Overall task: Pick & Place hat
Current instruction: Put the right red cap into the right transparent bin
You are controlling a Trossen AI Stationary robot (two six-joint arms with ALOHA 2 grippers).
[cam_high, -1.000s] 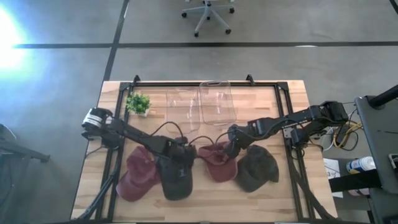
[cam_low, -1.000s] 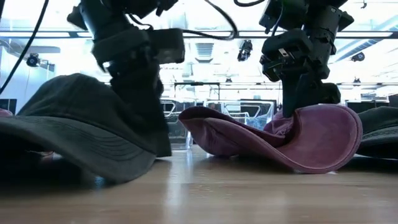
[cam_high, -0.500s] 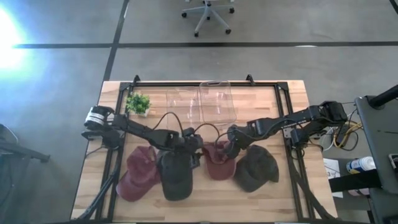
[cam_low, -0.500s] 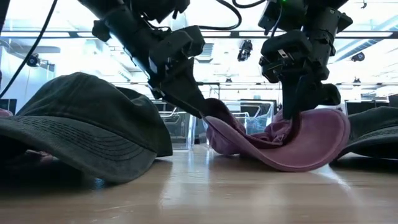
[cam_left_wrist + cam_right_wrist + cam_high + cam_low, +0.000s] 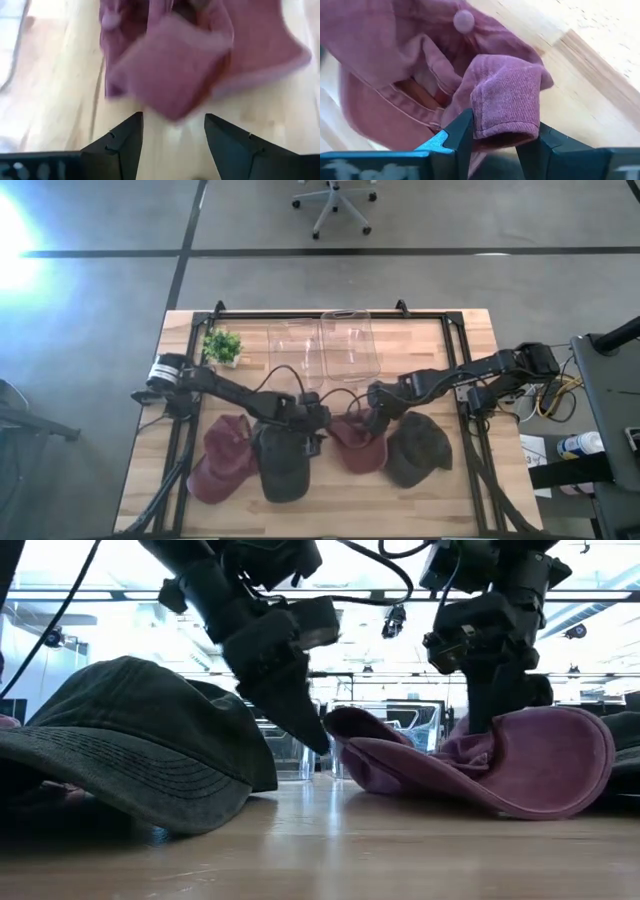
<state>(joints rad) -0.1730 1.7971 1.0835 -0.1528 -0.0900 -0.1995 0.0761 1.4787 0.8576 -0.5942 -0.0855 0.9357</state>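
High view: the crumpled pink fabric cap (image 5: 357, 442) lies on the wooden slatted surface (image 5: 430, 340) between both arms. The right end effector (image 5: 374, 417) sits at the cap's far-right edge, its fingers pinching a fold of pink cloth, confirmed by the right wrist view (image 5: 505, 97). The left end effector (image 5: 320, 420) stands just beside the cap's left edge, fingers spread and empty, the cap directly ahead of it (image 5: 172, 75). The right arm is judged nearer.

Count: four caps — pink, maroon (image 5: 217, 458), black (image 5: 283, 465), dark olive (image 5: 418, 450); two clear plastic bins (image 5: 350, 345); one small green potted plant (image 5: 222, 346).
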